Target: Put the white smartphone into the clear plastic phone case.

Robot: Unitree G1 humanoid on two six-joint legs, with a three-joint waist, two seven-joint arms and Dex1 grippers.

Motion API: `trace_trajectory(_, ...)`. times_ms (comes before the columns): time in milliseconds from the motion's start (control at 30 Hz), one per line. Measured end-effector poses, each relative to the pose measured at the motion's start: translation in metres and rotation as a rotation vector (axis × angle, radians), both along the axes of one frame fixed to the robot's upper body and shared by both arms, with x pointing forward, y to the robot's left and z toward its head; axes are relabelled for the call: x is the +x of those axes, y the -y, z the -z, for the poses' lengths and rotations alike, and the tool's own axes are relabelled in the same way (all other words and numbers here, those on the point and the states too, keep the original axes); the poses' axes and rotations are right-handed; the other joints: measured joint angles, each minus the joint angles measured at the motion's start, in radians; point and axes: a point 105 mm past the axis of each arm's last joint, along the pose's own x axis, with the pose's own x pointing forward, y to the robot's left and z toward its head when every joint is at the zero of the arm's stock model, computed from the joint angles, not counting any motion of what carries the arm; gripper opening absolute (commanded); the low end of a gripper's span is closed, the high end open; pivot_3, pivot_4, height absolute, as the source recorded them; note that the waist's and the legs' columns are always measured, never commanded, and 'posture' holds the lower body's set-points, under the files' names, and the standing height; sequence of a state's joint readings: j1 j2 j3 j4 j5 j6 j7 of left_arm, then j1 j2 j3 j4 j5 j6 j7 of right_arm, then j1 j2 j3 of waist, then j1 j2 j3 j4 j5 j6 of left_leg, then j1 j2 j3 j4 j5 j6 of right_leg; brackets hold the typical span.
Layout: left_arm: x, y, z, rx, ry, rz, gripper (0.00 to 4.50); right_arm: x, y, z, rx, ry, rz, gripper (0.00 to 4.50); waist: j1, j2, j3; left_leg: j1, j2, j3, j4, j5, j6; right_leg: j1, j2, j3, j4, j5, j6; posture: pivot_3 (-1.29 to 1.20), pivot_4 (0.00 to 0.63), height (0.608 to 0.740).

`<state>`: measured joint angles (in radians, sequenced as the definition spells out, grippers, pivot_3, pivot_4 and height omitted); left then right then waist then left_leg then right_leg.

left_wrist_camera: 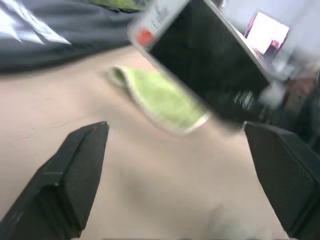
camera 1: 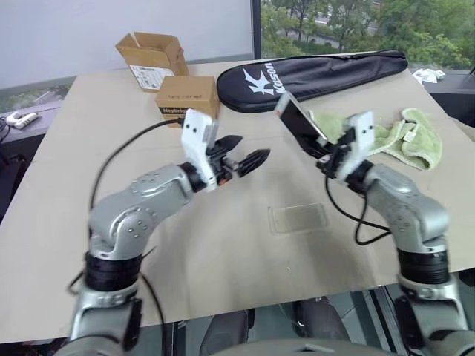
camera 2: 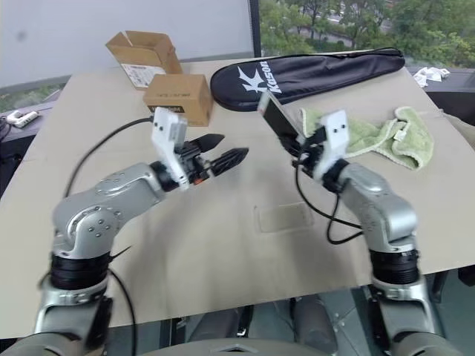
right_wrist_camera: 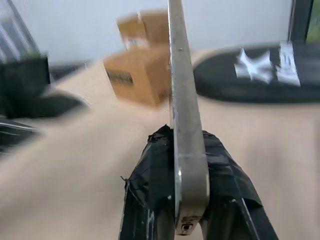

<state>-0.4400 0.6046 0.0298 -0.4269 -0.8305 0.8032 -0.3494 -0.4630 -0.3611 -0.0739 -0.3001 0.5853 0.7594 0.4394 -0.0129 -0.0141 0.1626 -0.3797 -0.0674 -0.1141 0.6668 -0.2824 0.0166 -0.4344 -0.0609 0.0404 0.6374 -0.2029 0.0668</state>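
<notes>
My right gripper (camera 1: 326,154) is shut on the lower end of the white smartphone (camera 1: 299,119) and holds it tilted in the air above the table. In the right wrist view the smartphone (right_wrist_camera: 186,115) stands edge-on between the two black taped fingers (right_wrist_camera: 145,192). The clear plastic phone case (camera 1: 297,219) lies flat on the tan tabletop, below and a little nearer than the phone. My left gripper (camera 1: 251,150) hovers open to the left of the phone, apart from it and holding nothing. Its wrist view shows the phone's black screen (left_wrist_camera: 210,55) beyond its spread fingers (left_wrist_camera: 75,175).
A black racket bag (camera 1: 319,74) lies across the far side of the table. A green towel (camera 1: 393,137) is bunched at the right. Two cardboard boxes (camera 1: 185,100) stand at the far left centre. A cable runs from each wrist over the tabletop (camera 1: 223,252).
</notes>
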Motion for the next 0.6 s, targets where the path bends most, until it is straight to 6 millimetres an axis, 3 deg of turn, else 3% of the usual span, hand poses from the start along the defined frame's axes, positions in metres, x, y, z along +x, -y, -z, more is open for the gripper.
trace_trajectory(133, -0.009, -0.013, -0.011, 0.137, 0.192, 0.085, 4.48, -0.013, 0.014, 0.004, -0.023, -0.101, -0.124, 0.00, 0.000, 0.000, 0.000, -0.001, 0.001, 0.000, 0.000, 0.000, 0.000, 0.000, -0.001, 0.000, -0.001, 0.000, 0.000, 0.00, 0.150, 0.740)
trace_trajectory(167, -0.018, -0.016, -0.005, 0.194, 0.224, 0.155, 4.48, -0.028, 0.022, 0.012, -0.058, -0.193, -0.239, 0.00, -0.001, 0.002, 0.002, -0.001, 0.001, 0.001, 0.000, -0.001, 0.001, 0.000, -0.001, 0.000, -0.002, 0.000, 0.000, 0.00, 0.150, 0.740)
trace_trajectory(267, -0.036, -0.022, 0.012, 0.249, 0.208, 0.273, 4.48, -0.051, 0.050, 0.027, -0.097, -0.393, -0.368, 0.00, 0.001, 0.004, 0.003, -0.003, 0.001, 0.001, -0.001, -0.002, 0.004, 0.000, -0.002, -0.001, -0.006, 0.000, 0.000, 0.00, 0.150, 0.740)
trace_trajectory(467, -0.050, -0.021, 0.021, 0.287, 0.220, 0.391, 4.48, -0.069, 0.056, 0.037, -0.105, -0.530, -0.532, 0.00, -0.001, 0.004, 0.003, -0.002, 0.002, 0.002, 0.000, -0.005, 0.008, 0.001, -0.002, -0.001, -0.006, 0.000, 0.000, 0.00, 0.150, 0.740)
trace_trajectory(600, -0.054, -0.019, 0.023, 0.300, 0.214, 0.434, 4.48, -0.084, 0.049, 0.046, -0.131, -0.618, -0.674, 0.00, 0.000, 0.004, 0.003, -0.002, 0.002, 0.002, 0.002, -0.005, 0.008, 0.002, -0.002, -0.001, -0.006, 0.000, 0.001, 0.00, 0.150, 0.740)
